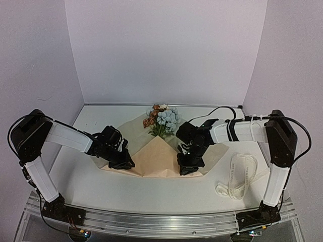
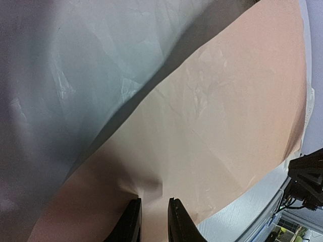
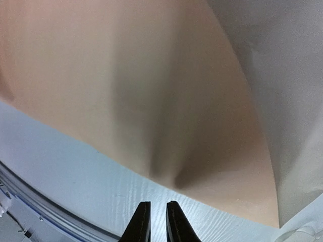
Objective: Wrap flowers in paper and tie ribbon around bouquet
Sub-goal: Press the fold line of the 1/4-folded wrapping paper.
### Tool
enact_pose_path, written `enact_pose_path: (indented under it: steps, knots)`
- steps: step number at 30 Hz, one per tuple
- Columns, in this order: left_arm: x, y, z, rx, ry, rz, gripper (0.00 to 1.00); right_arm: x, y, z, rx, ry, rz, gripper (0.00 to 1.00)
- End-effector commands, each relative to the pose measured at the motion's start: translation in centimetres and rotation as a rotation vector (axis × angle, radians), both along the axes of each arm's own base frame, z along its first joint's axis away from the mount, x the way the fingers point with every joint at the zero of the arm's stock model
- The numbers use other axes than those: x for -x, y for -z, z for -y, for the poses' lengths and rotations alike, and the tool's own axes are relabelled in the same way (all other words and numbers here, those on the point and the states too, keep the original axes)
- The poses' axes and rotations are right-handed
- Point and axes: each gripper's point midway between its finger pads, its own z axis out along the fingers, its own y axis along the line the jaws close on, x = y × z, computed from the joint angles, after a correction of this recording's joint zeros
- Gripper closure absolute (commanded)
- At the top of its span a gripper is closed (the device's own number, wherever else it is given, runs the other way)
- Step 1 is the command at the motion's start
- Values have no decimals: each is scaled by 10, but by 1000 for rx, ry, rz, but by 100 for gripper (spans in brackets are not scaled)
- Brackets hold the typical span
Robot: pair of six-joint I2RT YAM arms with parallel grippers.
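Observation:
The flowers (image 1: 162,118), pale blue and rusty-brown, lie at the back of the table, their stems hidden under the paper (image 1: 156,156). The peach-tan sheet is folded into a peaked flap over them. My left gripper (image 1: 123,162) is at the paper's left front corner, its jaws a little apart over the puckered paper (image 2: 217,116), which shows in the gap between the fingertips (image 2: 154,201). My right gripper (image 1: 187,167) is at the paper's right front edge. Its jaws (image 3: 158,204) are nearly together over bare table, just short of the paper's edge (image 3: 126,75), holding nothing. The ribbon (image 1: 237,176) lies looped at the right.
The white table (image 3: 75,171) runs to a metal rail (image 1: 161,222) at the near edge. White walls close in the back and both sides. The right arm's black cable (image 1: 222,110) arches near the flowers.

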Motion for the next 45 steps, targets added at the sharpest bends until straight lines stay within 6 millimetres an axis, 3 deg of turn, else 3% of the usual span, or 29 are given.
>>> enact_pose_path:
  steps: [1,6,14,17,25,29,34,40,45]
  knots:
    - [-3,-2,-2,-19,-8,16,80,-15,17,10,42,36,96,89]
    - [-2,-8,-3,-16,14,41,79,-16,32,26,105,36,122,89]
    - [-4,-11,0,-7,27,51,78,-20,17,20,65,93,132,90]
    - [-6,-24,7,15,53,79,77,-23,13,22,71,111,152,90]
    - [6,-50,31,-10,155,143,73,-24,32,38,155,176,141,94]
    - [21,-45,35,-7,171,109,73,-23,37,43,175,201,135,95]
    - [38,-25,26,-14,153,42,74,-22,39,48,192,226,138,95]
    - [42,1,2,-117,76,2,77,-19,42,56,215,253,136,96]
    - [33,13,-29,-225,-35,-21,79,-15,45,61,227,262,130,96]
